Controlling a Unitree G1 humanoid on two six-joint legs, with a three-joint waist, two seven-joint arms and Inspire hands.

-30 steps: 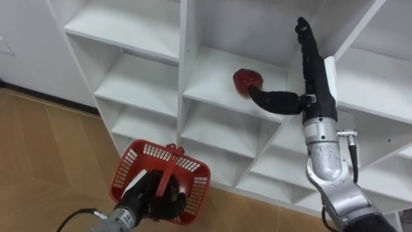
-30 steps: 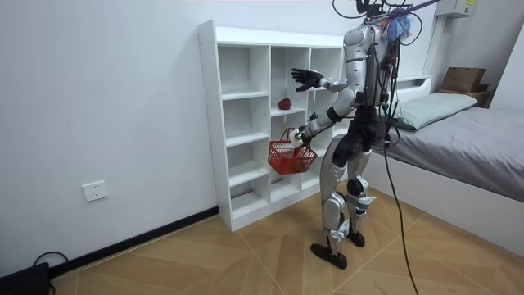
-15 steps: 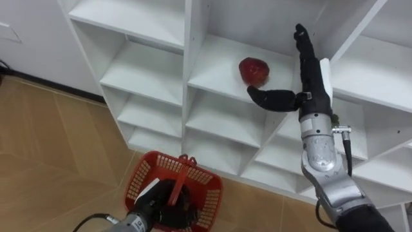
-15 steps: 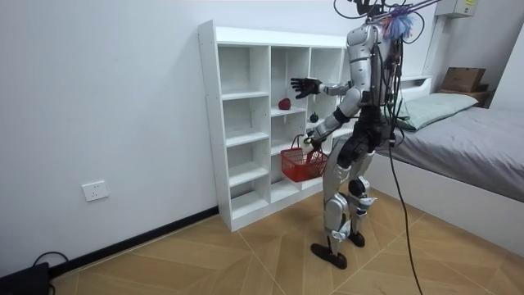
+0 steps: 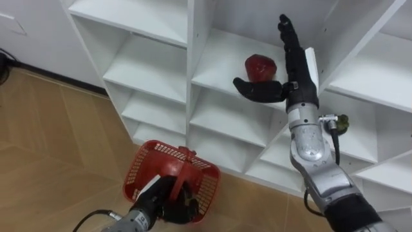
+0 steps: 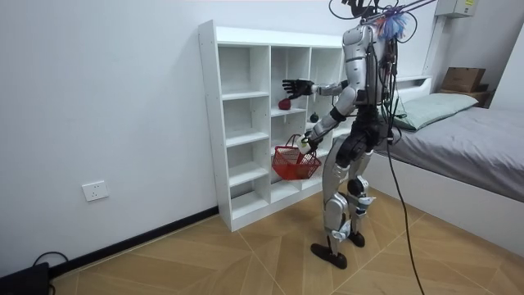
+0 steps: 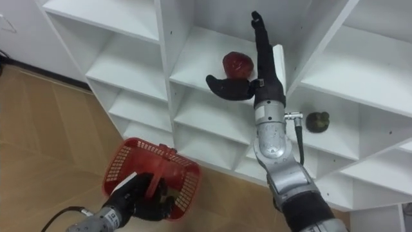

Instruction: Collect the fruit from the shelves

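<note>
Moved: right hand (image 5: pixel 295 72) has swung closer, so its thumb now sits under the round red fruit (image 5: pixel 259 66).
Fingers: right fingers (image 5: pixel 286 37) straight, thumb wide, holding nothing; left hand (image 5: pixel 166 197) curled round the handle of the red plastic mesh basket (image 5: pixel 143 169).
Fruit: on a shelf of the white closet (image 5: pixel 149 66), just beside the right palm.
Risk: closing early could knock it off the edge.
Views: right eye view shows a small dark green fruit (image 7: pixel 316 120) unobstructed, one compartment right.

Both eye views looked steeply down from the head, close to the closet (image 5: pixel 190 64); the room view stood well back, side-on, sharing closet and red basket (image 6: pixel 295 162).
</note>
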